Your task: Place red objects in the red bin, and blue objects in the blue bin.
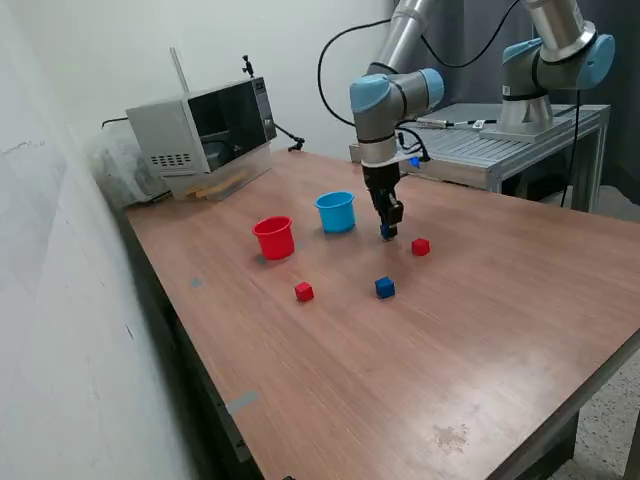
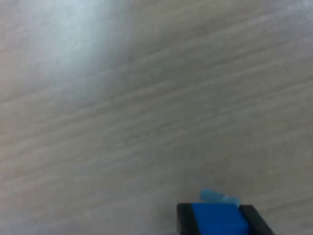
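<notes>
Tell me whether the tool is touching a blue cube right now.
Touching. The wrist view shows the blue cube squeezed between the tool's two dark fingers, with no gap on either side.

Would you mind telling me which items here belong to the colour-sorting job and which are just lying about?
Job items:
- red cup
- light blue cup
- two red cubes
- loose blue cube
- held blue cube, between the gripper jaws

Lying about:
- microwave
- metal rack
</notes>
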`<control>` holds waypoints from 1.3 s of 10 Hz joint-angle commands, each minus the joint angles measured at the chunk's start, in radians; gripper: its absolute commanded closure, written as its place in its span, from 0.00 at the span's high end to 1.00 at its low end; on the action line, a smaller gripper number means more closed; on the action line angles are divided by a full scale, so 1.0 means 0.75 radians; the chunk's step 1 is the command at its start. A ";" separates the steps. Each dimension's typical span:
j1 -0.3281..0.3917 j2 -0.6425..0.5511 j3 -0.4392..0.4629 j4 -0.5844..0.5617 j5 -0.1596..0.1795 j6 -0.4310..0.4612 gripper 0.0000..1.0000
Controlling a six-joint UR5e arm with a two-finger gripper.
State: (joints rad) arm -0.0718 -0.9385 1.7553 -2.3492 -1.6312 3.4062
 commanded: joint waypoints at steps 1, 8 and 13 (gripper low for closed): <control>0.008 -0.039 -0.048 0.035 -0.003 -0.052 0.00; -0.223 -0.201 -0.074 0.119 -0.005 -0.152 0.00; -0.342 -0.139 -0.103 0.119 -0.005 -0.189 0.00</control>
State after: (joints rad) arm -0.3121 -1.0513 1.6789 -2.2596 -1.6353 3.2674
